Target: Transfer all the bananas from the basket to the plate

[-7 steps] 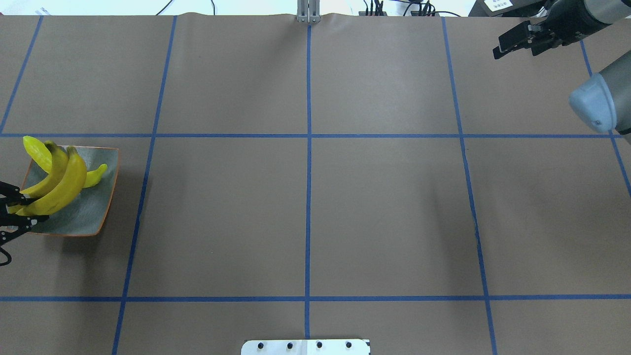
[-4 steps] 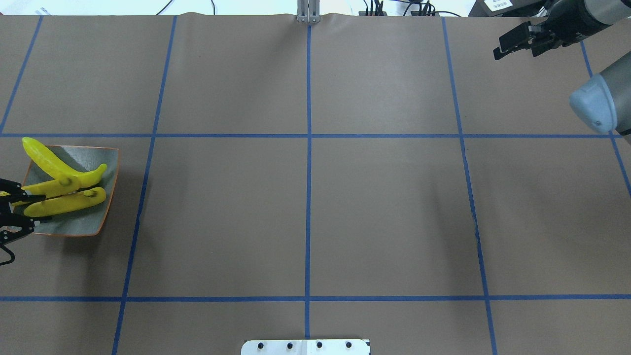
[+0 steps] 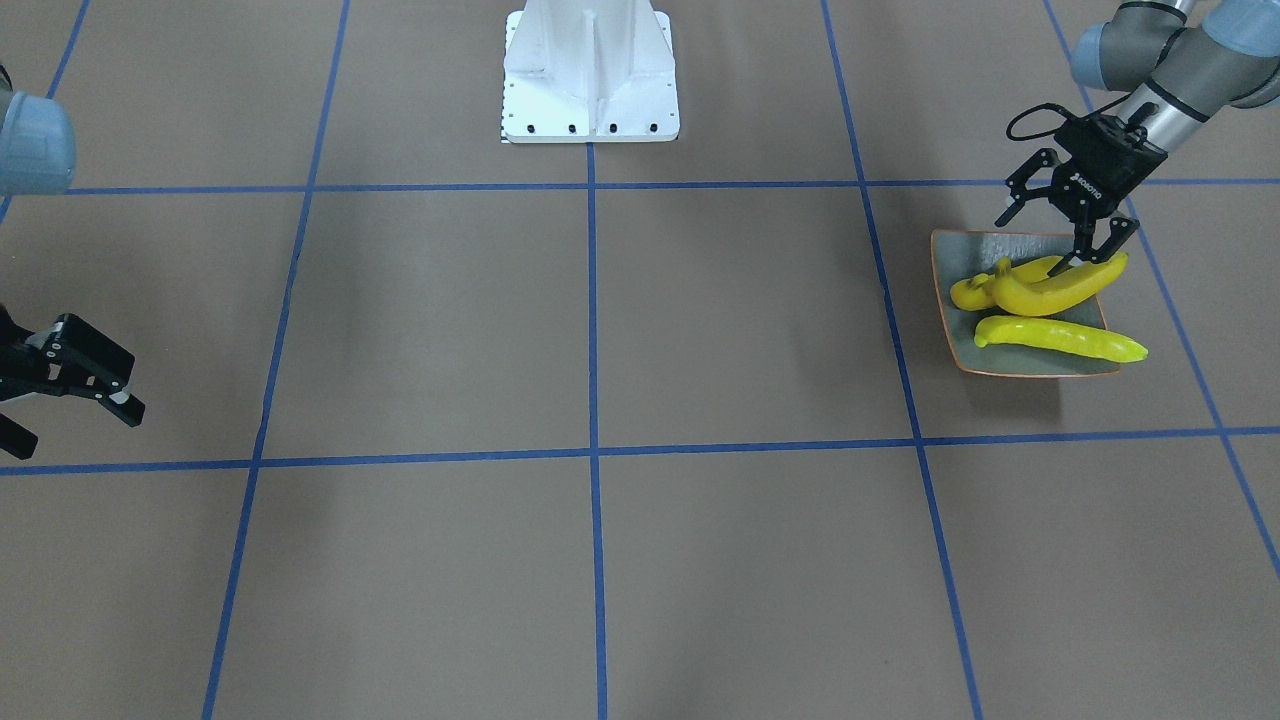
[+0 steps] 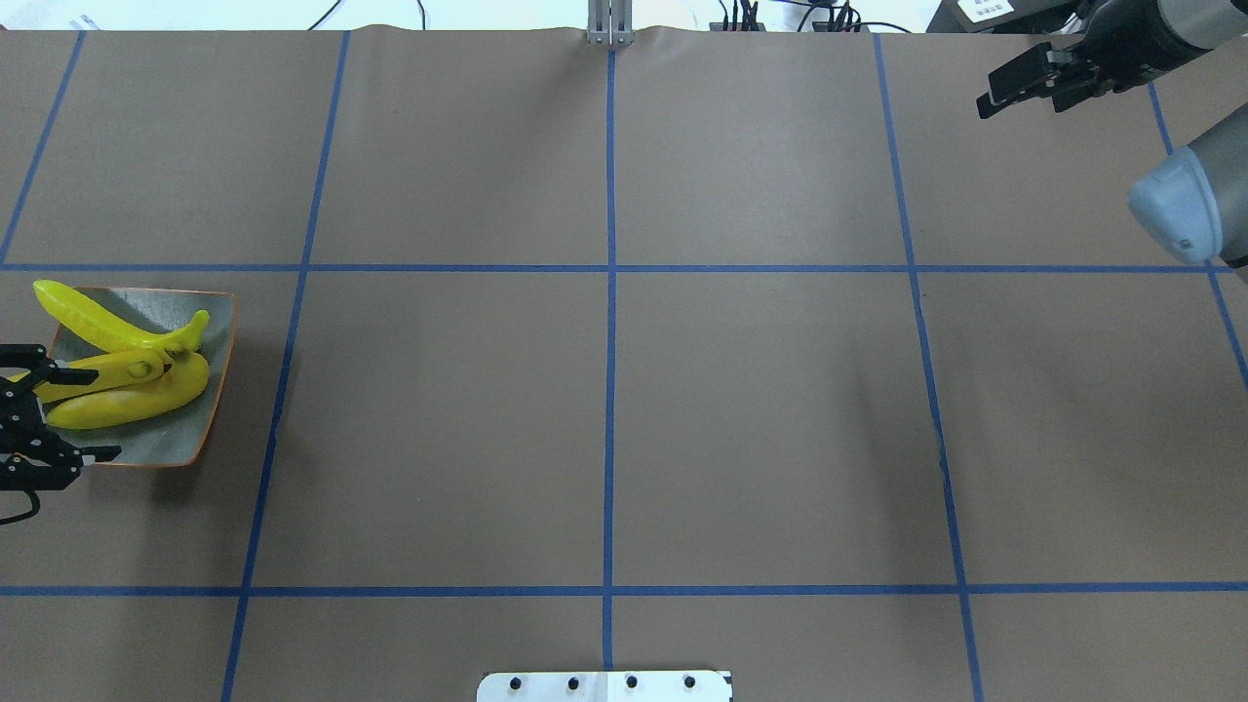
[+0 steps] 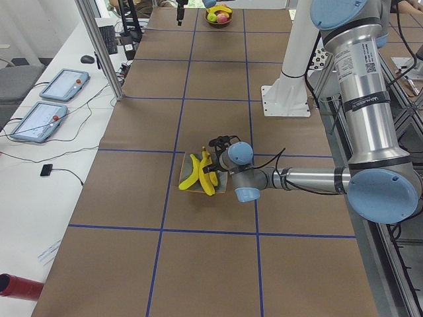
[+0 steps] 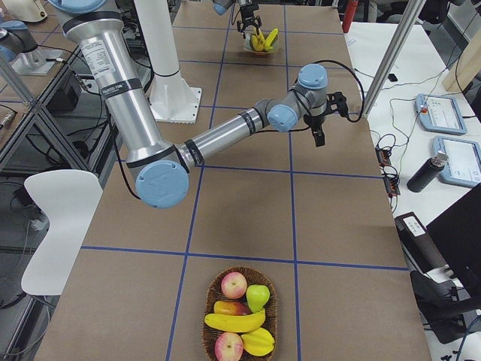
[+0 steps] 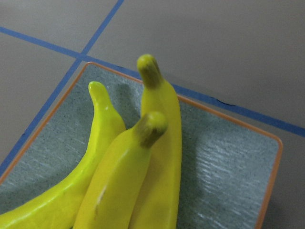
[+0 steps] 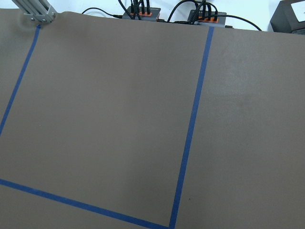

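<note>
The grey-green plate with an orange rim sits at the table's far left and holds three yellow bananas. A long straight one lies at the back and two curved ones lie side by side. My left gripper is open and empty at the plate's left edge, its jaws spread around the curved bananas' ends. It also shows in the front-facing view above the plate. The left wrist view shows the bananas close up. A fourth banana lies in the basket. My right gripper is open and empty.
The wicker basket also holds apples and a green pear at the table's right end. The robot's white base stands mid-table at my edge. Blue tape lines cross the brown table cover.
The left gripper lowered two curved bananas from an upright tilt onto the plate, then opened and let them go. The right arm barely moved.
</note>
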`<move>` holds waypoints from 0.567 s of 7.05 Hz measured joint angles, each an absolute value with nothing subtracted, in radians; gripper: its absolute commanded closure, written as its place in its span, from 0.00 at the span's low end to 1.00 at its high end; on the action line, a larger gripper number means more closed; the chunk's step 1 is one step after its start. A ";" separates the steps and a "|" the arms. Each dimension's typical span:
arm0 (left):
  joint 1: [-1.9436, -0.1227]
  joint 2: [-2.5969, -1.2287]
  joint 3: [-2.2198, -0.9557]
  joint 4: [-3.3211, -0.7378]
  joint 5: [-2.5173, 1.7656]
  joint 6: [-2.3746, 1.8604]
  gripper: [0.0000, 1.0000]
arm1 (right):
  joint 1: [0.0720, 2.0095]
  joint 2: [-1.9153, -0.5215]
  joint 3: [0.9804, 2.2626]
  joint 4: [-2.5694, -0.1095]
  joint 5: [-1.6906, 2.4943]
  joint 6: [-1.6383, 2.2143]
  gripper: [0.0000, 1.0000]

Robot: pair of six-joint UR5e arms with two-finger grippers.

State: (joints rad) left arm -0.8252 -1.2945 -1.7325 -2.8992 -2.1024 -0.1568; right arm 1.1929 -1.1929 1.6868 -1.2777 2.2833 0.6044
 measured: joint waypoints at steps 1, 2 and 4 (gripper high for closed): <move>-0.827 -1.299 -1.775 -2.894 -2.143 -0.269 0.00 | 1.211 -1.207 1.689 -1.275 2.311 0.601 0.00; -0.827 -1.311 -1.815 -2.891 -2.163 -0.413 0.00 | 1.239 -1.238 1.699 -1.272 2.339 0.588 0.00; -0.842 -1.355 -1.852 -2.873 -2.171 -0.680 0.00 | 1.298 -1.352 1.743 -1.269 2.356 0.497 0.00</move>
State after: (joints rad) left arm -0.8415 -1.3546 -1.8516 -2.8729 -2.1708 -0.6802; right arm 1.2985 -1.3518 1.7427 -1.2690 2.3558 0.4971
